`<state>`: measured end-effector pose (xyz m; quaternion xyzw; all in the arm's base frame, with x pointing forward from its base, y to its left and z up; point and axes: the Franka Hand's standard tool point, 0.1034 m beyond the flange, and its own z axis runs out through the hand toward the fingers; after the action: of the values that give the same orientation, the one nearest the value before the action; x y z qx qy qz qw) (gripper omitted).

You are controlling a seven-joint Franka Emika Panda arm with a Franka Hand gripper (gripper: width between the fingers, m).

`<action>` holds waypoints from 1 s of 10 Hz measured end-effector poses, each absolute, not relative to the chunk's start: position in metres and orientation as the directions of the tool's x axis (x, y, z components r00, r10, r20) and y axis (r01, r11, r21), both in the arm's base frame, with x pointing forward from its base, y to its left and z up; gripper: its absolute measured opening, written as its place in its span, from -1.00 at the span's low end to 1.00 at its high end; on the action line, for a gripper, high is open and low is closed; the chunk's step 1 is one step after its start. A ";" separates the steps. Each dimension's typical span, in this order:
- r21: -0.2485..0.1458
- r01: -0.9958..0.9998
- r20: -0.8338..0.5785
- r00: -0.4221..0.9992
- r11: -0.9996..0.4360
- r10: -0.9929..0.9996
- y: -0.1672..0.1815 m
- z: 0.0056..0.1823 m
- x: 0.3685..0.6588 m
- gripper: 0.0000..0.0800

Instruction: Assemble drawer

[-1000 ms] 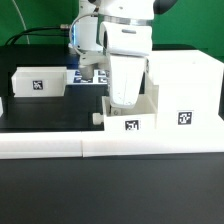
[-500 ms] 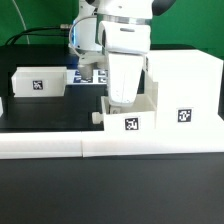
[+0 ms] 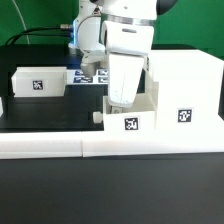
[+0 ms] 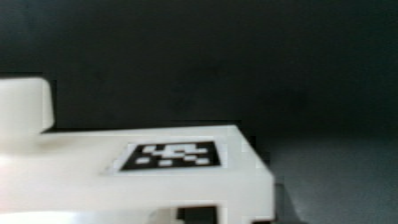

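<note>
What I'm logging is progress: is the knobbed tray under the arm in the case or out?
Out: the tray, tag and knob showing, sits beside the case; touching or apart, cannot tell.

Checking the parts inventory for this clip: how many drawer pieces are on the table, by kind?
Large hollow case: 1
Small trays: 2, the front tray and the left tray at the exterior view's left
Total: 3

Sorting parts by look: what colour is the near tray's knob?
The knob is white, like its tray; exterior view shows it best.
</note>
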<state>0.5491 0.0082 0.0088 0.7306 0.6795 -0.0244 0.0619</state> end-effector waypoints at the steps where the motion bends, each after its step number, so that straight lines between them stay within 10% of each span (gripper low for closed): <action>1: 0.053 0.996 -0.122 0.075 -0.069 0.990 0.008 0.009 0.549 -0.89; 10: 0.070 0.997 -0.125 0.042 -0.034 0.991 0.007 0.009 0.550 -0.89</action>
<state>0.5500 0.0068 0.0087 0.7186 0.6917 -0.0209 0.0689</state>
